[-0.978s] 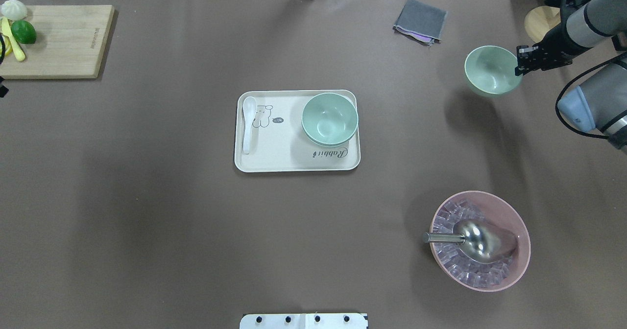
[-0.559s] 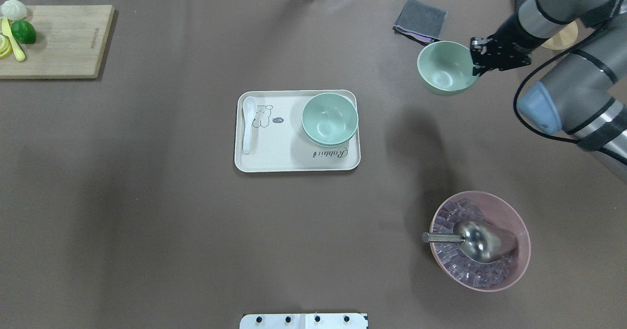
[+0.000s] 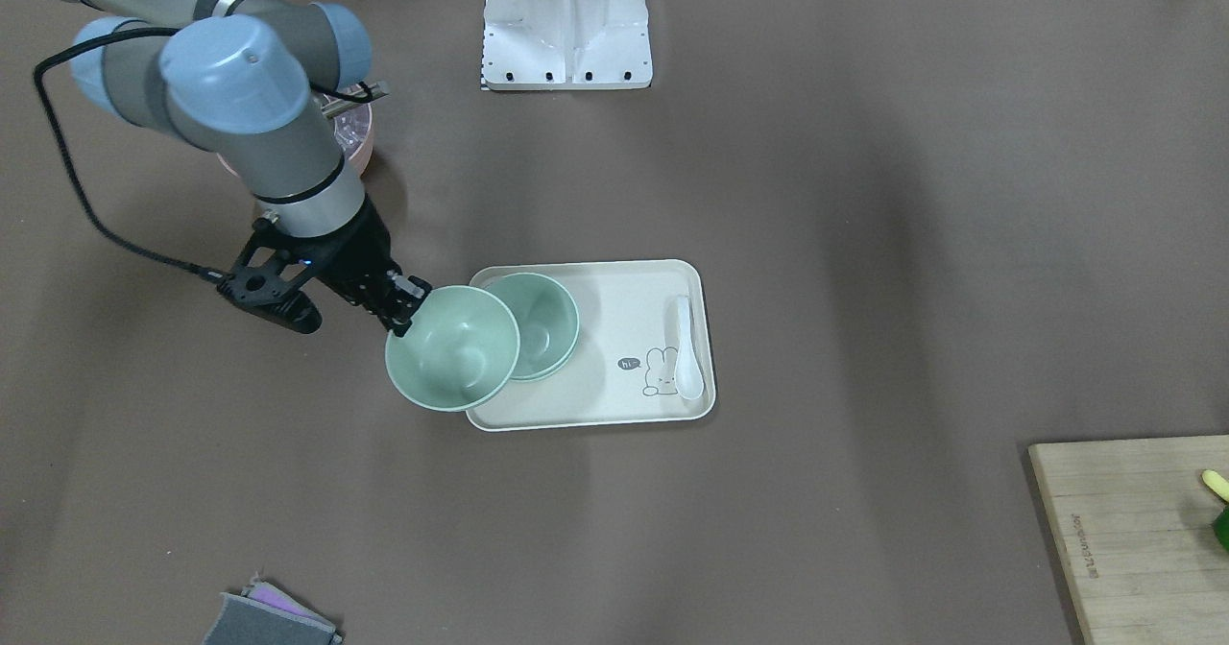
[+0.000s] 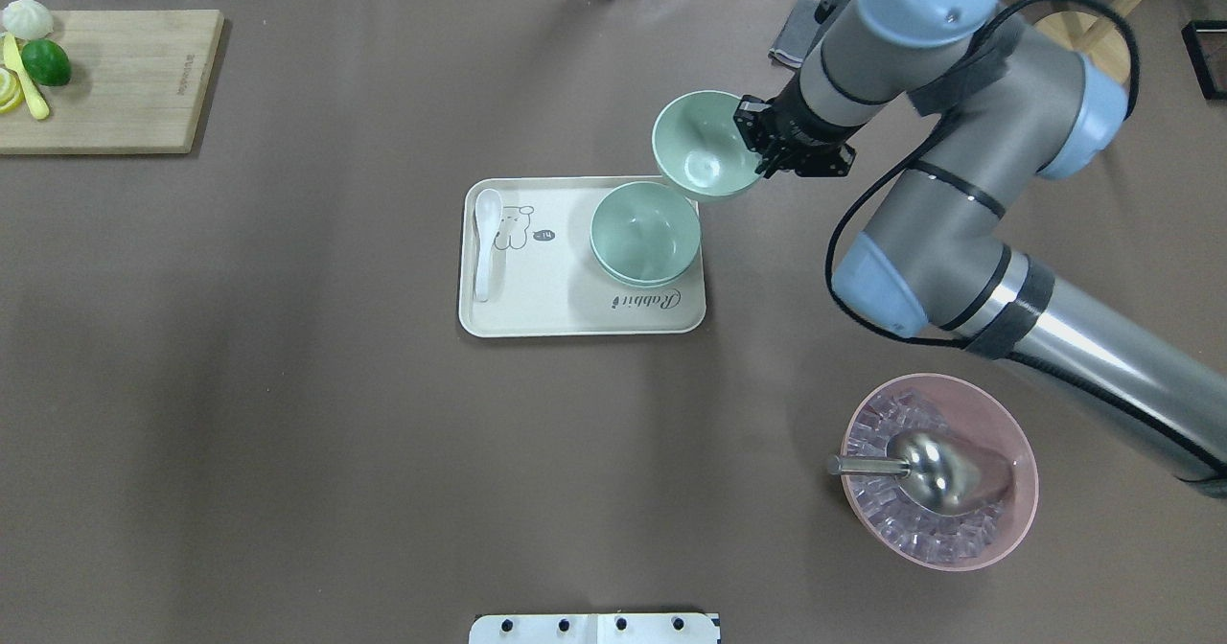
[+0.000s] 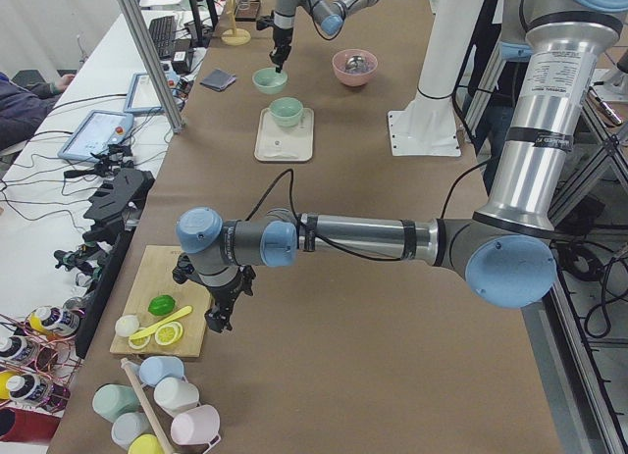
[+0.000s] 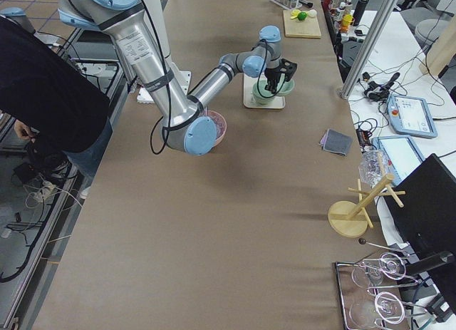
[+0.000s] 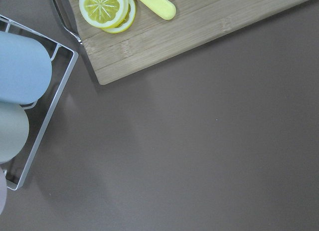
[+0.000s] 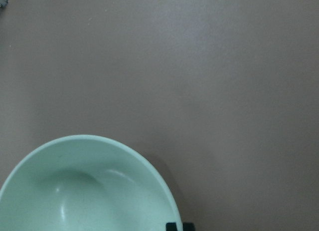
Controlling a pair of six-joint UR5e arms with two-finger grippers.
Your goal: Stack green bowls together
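The right gripper [image 4: 760, 150] pinches one side of the rim of a green bowl [image 4: 703, 144] between its fingers. The bowl hangs open side up above the table, reaching away from the fingertips toward the tray [image 4: 537, 313]. Just past the rim opposite the fingers, the nested green bowls [image 4: 644, 234] sit on that tray. The left gripper [image 5: 216, 315] hovers beside a cutting board [image 5: 157, 273], well apart from all this, and its fingers are spread.

A long brown-covered table [image 4: 288, 452] stands on pale tiled floor [image 6: 18, 301], a white desk [image 5: 44, 204] alongside.
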